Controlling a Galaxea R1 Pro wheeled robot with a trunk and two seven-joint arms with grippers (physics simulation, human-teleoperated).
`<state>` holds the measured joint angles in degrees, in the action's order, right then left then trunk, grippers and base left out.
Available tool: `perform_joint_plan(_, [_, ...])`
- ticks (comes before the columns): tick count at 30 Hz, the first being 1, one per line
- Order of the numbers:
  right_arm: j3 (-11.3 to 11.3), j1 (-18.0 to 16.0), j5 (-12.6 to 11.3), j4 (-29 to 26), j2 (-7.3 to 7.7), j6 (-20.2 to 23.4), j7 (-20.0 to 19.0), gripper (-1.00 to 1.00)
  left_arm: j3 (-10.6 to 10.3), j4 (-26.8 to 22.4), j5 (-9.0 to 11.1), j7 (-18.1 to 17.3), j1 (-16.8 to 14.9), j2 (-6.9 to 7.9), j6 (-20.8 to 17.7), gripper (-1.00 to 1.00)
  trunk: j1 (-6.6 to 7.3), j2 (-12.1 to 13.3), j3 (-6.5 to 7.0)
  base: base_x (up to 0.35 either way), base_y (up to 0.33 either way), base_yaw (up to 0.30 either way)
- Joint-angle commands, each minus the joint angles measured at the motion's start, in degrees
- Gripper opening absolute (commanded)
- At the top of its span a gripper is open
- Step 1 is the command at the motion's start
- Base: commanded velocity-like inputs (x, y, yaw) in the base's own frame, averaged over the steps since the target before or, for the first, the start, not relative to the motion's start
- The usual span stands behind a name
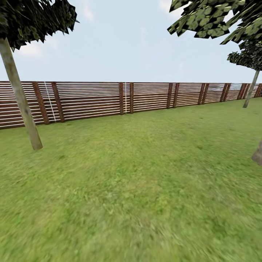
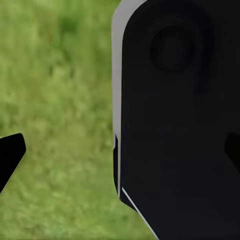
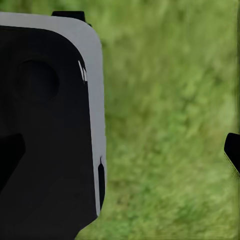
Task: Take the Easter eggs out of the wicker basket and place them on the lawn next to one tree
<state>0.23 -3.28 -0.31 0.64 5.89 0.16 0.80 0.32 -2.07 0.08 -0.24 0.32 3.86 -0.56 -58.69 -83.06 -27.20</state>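
No basket or eggs in sight: your left fingers (image 2: pixel 10 160) and right fingers (image 3: pixel 232 152) hang over lawn (image 1: pixel 138 189), spread unreadable; turn slowly till the basket appears.

- Left tool (image 2: pixel 120 150): one dark fingertip (image 2: pixel 10 157) at frame edge, second tip (image 2: pixel 234 150) at opposite edge; tips wide apart, nothing between.
- Left wrist cam: large black robot body panel w/ grey edge (image 2: pixel 180 125) close in front.
- Right tool (image 3: pixel 120 150): fingertip (image 3: pixel 233 150) at frame edge, other finger (image 3: pixel 9 160) dark against black body panel (image 3: pixel 50 125); spread, nothing held.
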Motion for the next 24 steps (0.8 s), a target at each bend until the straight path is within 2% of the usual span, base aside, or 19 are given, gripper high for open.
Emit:
perform_joint_plan(1, [0.1, -0.1, 0.0, 0.1, 0.0, 0.0, 0.1, 1.0, 0.0, -0.1, 0.0, 0.0, 0.0, 0.0, -0.1, 1.0, -0.03, 0.0, -0.05, 0.335, 0.0, 0.0])
perform_joint_plan(24, [0.1, -0.1, 0.0, 0.1, -0.09, 0.0, 0.1, 1.0, 0.0, -0.1, 0.0, 0.0, 0.0, 0.0, -0.1, 1.0, -0.03, 0.0, -0.05, 0.335, 0.0, 0.0])
